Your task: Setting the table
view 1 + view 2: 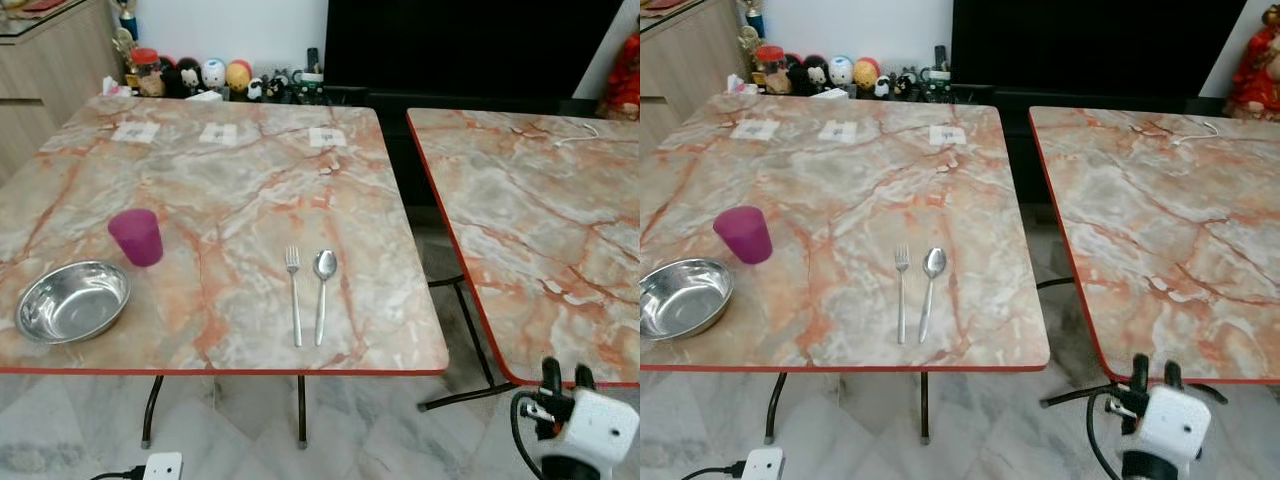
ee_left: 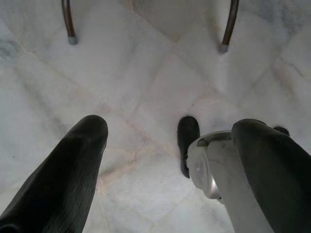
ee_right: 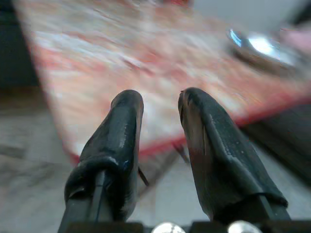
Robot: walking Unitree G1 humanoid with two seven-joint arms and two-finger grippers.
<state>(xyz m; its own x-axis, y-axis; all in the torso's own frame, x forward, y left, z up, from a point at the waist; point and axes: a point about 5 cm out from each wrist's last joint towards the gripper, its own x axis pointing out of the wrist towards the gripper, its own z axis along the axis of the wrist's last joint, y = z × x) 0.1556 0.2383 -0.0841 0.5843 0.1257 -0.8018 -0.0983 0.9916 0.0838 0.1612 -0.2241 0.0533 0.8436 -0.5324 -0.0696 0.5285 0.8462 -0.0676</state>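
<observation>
Two sets of jaws hang low and both are spread, with nothing held. The right gripper (image 3: 158,121) sits just in front of the front edge of the benches, near the gap between them, and its black fingers (image 1: 551,375) point up beside the red rim. The left gripper (image 2: 165,145) points down at the white floor (image 2: 146,87), near the bench legs (image 2: 68,22). On the left bench (image 1: 230,190) the fork (image 1: 293,293) and the spoon (image 1: 323,292) lie side by side, close but not touching, near the front edge. Their handles point toward the robot and their heads point away. They lie ahead and to the left of the right jaws, so I think the right arm is the nearer one to reach them, coming in along the handles. The pink cup (image 1: 137,236) stands upright farther left, just behind the shiny steel bowl (image 1: 72,300) at the front left corner. The second bench (image 1: 540,220) on the right has only a white cable (image 1: 580,133) at the back.
</observation>
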